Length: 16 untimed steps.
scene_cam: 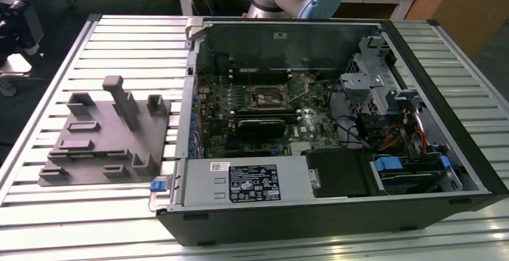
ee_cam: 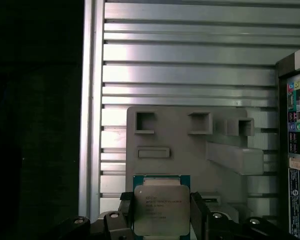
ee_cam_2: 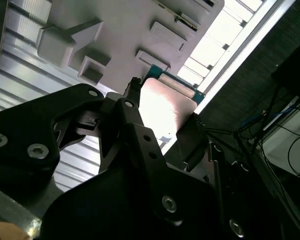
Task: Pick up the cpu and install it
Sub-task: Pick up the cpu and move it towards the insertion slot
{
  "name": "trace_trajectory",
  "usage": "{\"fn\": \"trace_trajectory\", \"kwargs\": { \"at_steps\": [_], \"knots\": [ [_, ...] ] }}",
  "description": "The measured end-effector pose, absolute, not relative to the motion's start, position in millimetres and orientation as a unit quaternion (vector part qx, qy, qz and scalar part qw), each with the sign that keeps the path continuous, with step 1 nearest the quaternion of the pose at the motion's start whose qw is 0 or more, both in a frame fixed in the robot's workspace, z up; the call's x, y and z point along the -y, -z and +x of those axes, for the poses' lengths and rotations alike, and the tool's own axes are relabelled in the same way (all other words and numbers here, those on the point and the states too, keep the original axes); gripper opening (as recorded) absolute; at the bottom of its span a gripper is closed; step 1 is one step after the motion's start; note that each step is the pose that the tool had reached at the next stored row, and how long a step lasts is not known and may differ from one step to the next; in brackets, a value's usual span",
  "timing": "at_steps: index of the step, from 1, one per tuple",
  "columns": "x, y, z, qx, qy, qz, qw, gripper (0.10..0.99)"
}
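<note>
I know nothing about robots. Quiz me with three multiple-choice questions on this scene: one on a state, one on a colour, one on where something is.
1. How is the computer case?
A) closed up
B) open, its insides showing
C) wrapped in plastic

2. What colour is the plastic fixture beside it?
A) gray
B) red
C) yellow

3. Where is the cpu?
A) seated inside the computer case
B) lying on the fixture
C) clamped in the gripper

Answers:
1 B: the exterior view looks straight in at the circuit board and cables.
2 A: it is plain gray in the exterior view and in both wrist views.
3 C: in the first wrist view black fingers press on either side of the chip, with the fixture well beyond it.
</note>
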<state>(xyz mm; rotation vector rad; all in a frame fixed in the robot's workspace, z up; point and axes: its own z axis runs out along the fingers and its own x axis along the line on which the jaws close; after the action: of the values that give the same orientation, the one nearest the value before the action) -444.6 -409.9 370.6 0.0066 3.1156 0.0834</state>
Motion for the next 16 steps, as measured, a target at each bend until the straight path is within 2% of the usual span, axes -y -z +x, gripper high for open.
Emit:
{"fn": "trace_trajectory", "kwargs": {
  "at_steps": [10, 16],
  "knots": [
    [409.9, -394.9, -444.6, -1.0, -0.027, 0.002, 0.012, 0.541],
    [409.9, -395.8, -444.5, -1.0, -0.027, 0.002, 0.012, 0.541]
  ]
}}
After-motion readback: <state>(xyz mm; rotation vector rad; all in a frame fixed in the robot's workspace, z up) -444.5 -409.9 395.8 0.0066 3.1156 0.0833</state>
